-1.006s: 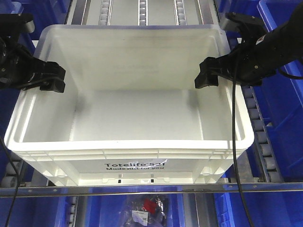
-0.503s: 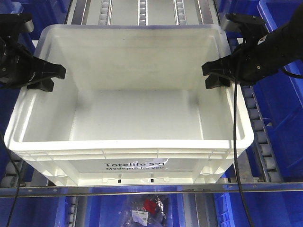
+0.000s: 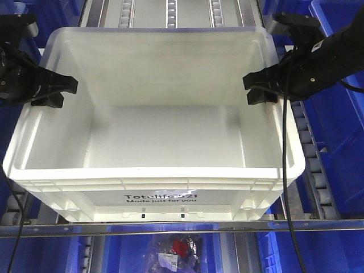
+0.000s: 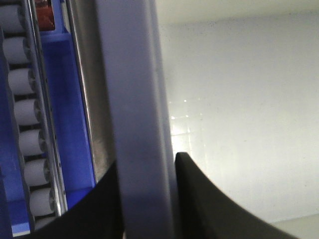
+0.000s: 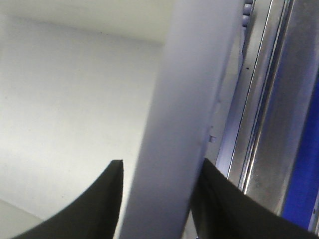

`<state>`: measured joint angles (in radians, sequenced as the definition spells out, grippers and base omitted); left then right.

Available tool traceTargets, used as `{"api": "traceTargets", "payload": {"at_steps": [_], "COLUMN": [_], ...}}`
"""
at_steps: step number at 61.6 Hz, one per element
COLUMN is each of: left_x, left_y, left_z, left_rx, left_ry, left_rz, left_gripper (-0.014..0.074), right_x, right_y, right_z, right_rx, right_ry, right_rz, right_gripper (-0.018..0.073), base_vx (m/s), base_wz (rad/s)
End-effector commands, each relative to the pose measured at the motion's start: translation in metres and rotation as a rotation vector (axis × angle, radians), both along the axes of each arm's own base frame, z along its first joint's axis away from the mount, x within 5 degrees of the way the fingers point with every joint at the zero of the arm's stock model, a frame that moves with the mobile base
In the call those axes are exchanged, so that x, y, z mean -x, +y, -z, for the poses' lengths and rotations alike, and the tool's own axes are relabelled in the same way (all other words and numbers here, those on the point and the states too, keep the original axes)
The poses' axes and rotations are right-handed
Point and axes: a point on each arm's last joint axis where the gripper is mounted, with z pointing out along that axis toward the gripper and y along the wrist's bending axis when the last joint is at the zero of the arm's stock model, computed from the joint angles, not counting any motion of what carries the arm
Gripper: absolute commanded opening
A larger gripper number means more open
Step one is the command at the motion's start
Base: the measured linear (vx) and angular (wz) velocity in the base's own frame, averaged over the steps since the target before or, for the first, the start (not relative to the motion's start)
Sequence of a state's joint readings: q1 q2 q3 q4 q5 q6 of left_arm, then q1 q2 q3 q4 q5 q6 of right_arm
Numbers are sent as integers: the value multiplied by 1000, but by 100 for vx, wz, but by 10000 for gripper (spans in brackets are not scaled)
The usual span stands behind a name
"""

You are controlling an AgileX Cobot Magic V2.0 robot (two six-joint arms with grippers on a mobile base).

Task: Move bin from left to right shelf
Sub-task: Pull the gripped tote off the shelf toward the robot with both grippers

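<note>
The bin point(image 3: 153, 136), a large white tote with black "Totelife" print on its near side, sits on the roller shelf and looks empty. At its left side rim point(image 4: 139, 99) my left gripper point(image 3: 61, 91) has one black finger inside the wall and one outside, shut on the rim point(image 4: 148, 160). My right gripper point(image 3: 260, 88) holds the right side rim point(image 5: 189, 89) the same way, with its fingers pressed on both faces point(image 5: 162, 162).
Blue bins point(image 3: 335, 119) flank the tote on both sides. Roller tracks point(image 3: 170, 11) run behind it and along its right point(image 3: 315, 170). A metal shelf rail point(image 3: 182, 228) crosses the front. Below it, a blue bin holds a bagged item point(image 3: 176, 250).
Both grippers shut on the side rims. The bin shifted very slightly.
</note>
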<state>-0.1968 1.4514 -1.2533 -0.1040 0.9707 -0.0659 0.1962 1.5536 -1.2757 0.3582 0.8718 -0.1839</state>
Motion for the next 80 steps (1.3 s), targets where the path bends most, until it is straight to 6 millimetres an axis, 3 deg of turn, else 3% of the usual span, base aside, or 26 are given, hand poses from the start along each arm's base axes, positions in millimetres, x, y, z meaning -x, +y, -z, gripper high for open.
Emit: {"api": "traceTargets", "payload": {"at_steps": [1,62,80], "left_x": [5,5,15], "left_y": [-2,-9,-4], "left_z": [-40,-43,-62], "left_rx": [60,128,108], "left_ry": [-218,-240,-351], "left_rz": [8,61,48], "left_gripper": [-8,-5,-5], "right_x": [6,14,13], "right_y": [0,-4,-4], "right_z": [-36,-45,-46], "right_rx": [-61,-33,-35], "right_ry": [-151,-181,-192], "right_rz": [25,20,24], "right_gripper": [-4,-4,-4], "base_vx": [0,0,0], "base_wz": [0,0,0]}}
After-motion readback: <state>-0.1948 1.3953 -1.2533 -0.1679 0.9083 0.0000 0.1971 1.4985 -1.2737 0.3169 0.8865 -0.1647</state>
